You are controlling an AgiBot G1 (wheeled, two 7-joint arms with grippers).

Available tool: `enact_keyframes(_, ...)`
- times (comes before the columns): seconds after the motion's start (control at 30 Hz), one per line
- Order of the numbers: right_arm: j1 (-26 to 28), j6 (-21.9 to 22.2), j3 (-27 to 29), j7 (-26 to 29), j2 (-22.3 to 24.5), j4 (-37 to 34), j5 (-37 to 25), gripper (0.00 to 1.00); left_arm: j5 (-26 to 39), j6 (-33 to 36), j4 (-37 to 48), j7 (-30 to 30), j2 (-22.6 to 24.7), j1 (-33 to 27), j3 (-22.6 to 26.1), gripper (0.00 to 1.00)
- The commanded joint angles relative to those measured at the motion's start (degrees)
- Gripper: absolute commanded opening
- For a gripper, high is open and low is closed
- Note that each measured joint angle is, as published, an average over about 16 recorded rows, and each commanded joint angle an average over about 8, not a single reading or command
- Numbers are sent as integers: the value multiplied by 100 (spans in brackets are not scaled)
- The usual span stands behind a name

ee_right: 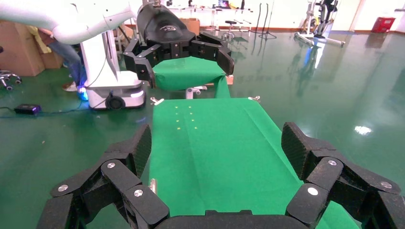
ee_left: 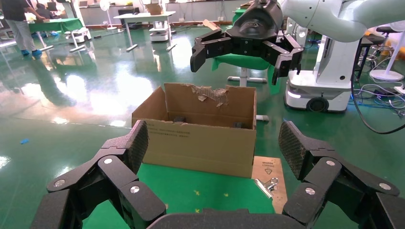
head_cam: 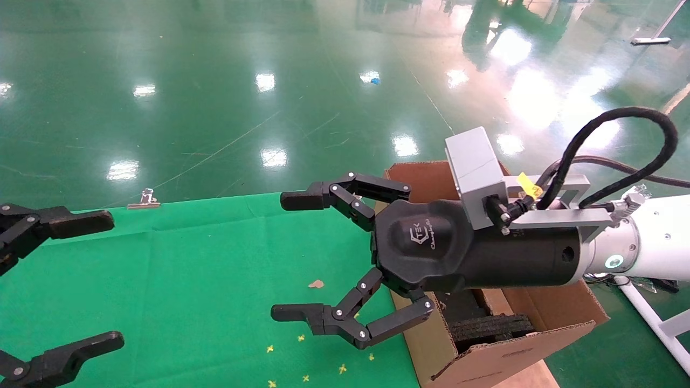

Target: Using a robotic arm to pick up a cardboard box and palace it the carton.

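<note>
Head view: left gripper (head_cam: 81, 280) spread wide, empty, above the left edge of the green cloth (head_cam: 205, 280). Right gripper (head_cam: 302, 256) also wide open, empty, over the cloth's right side. Carton (head_cam: 539, 318) on the table's right end, under the right wrist. Small box not visible.

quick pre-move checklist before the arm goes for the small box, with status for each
1. Right pincer open and empty, at the green table's edge beside the carton: ok.
2. Left pincer open and empty, over the table's left side: ok.
3. Small box located: not ok, it appears in none of the three views.
4. Carton open-topped, flaps upright, one torn: ok.
5. Free room inside the carton: cannot tell; black foam sits within.
6. Green table free of obstacles: ok, only the carton, a small scrap and yellow marks.
</note>
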Motion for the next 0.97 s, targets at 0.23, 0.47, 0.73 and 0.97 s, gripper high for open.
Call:
enact_keyframes(0.23,0,0,0,0,0,0,0,100,0,0,0,0,0,0,0,100)
enact_keyframes(0.47,0,0,0,0,0,0,0,100,0,0,0,0,0,0,0,100)
enact_keyframes(0.73,0,0,0,0,0,0,0,100,0,0,0,0,0,0,0,100)
enact_keyframes(0.97,0,0,0,0,0,0,0,100,0,0,0,0,0,0,0,100)
